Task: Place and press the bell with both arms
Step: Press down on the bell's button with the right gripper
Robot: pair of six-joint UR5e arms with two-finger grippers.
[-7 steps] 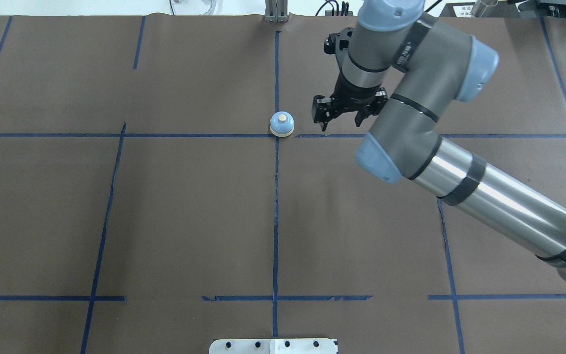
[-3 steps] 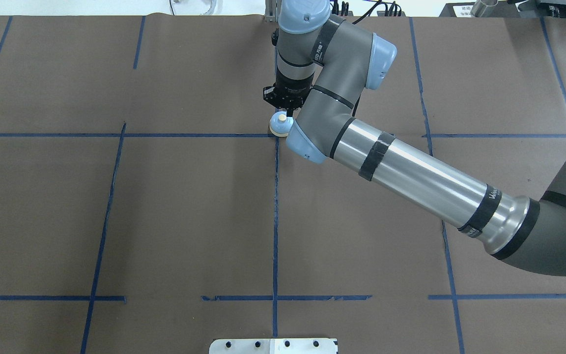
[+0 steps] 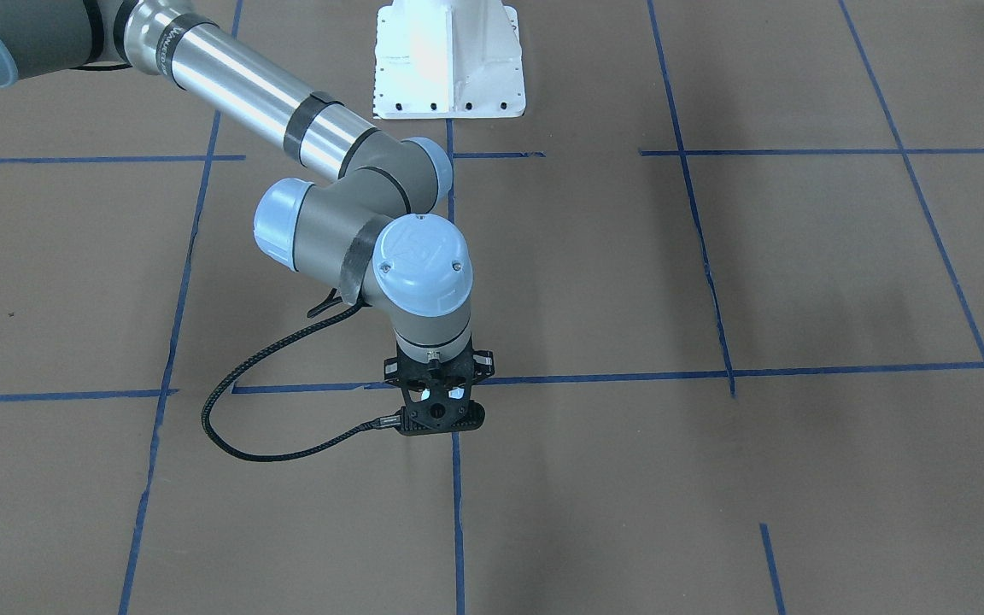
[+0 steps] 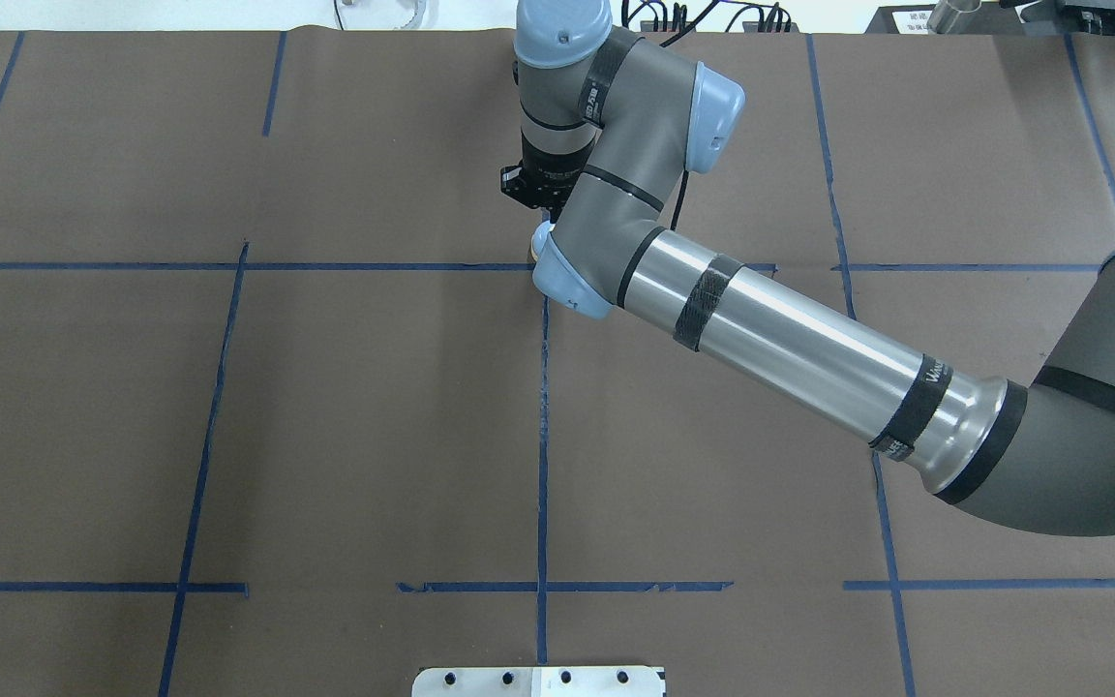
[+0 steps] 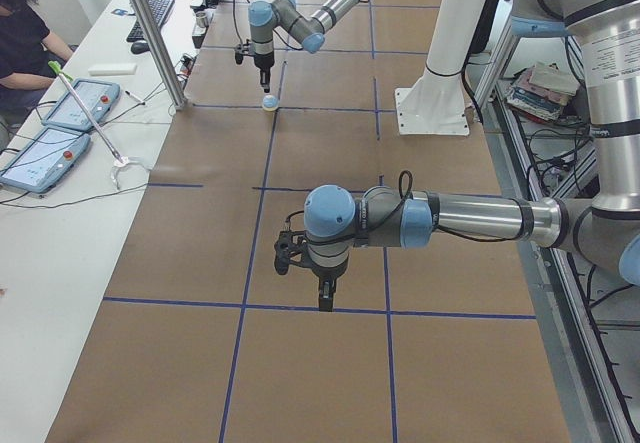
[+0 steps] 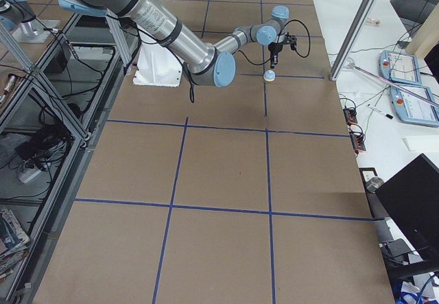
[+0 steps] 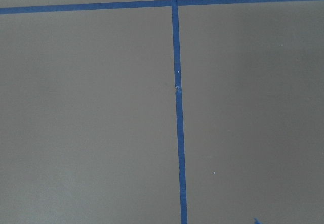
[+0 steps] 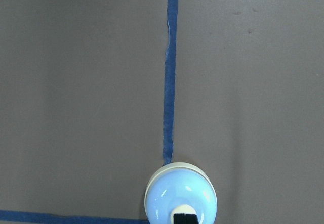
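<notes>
The bell (image 8: 180,193), a light-blue dome with a cream base ring, stands on a crossing of blue tape lines; it also shows in the exterior left view (image 5: 268,103) and the exterior right view (image 6: 269,76). My right gripper (image 8: 183,218) points straight down over it, shut, with its black tips just above the cream button. In the overhead view the right arm's wrist (image 4: 557,116) covers nearly all of the bell. My left gripper (image 5: 323,301) shows only in the exterior left view, pointing down far from the bell; I cannot tell if it is open or shut.
Brown table cover (image 4: 374,407) with a grid of blue tape lines. White bolted pedestal (image 3: 449,60) at the robot's side. A black cable (image 3: 236,444) loops from the right wrist over the table. Operator's desk with tablets (image 5: 60,123) beyond the far edge.
The right arm swung left from beside the bell to directly over it, its fingers went from spread to shut, and its wrist now hides the bell from above.
</notes>
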